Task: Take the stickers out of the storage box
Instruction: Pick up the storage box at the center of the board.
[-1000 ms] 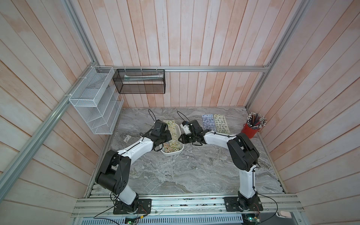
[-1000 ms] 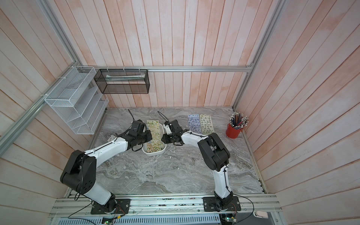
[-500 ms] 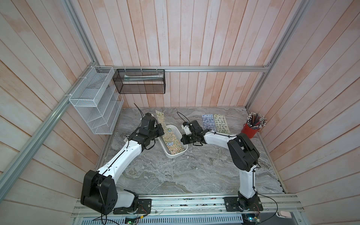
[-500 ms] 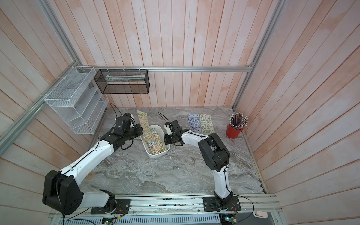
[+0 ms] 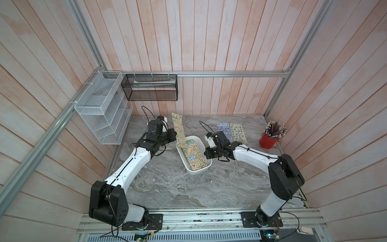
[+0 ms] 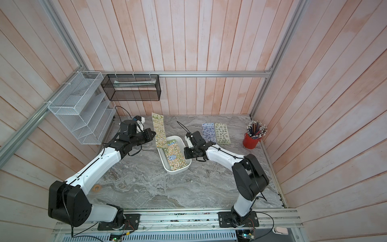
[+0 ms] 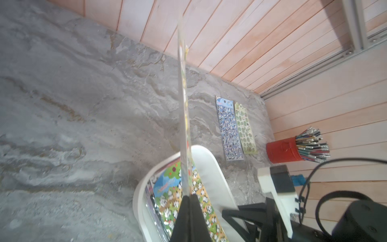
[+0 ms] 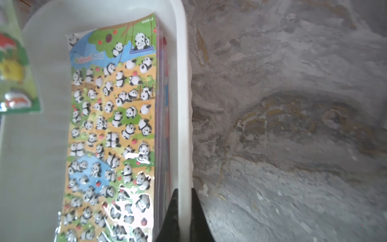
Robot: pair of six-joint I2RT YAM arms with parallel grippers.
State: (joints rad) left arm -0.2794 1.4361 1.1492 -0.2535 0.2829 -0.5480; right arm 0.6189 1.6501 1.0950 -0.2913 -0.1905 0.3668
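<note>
Overhead, in both top views: L gripper [image 5: 177, 137] pinched shut on one green sticker sheet [image 5: 178, 127], held edge-up w/ its low end at the far end of the white box [image 5: 193, 170]; R gripper [image 5: 207, 156] closed on the box's side wall, stack [image 5: 193, 156] inside. L wrist: jaws meet on the sheet; two sheets [image 7: 230, 130] lie flat on the table [image 7: 62, 83] nr the red cup [image 7: 280, 152]. R wrist: fingers [image 8: 172, 215] straddle the rim beside the panda sheet [image 8: 113, 125]; judged best: pin the box, lift the sheet clear of the rim, then swing it to the laid-out pair.

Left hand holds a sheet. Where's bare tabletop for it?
Widest bare marble: in front of the storage box, between the arm bases. Smaller: behind the box, up to the blue sheet. Crowded: green sheet and red cup beyond.
</note>
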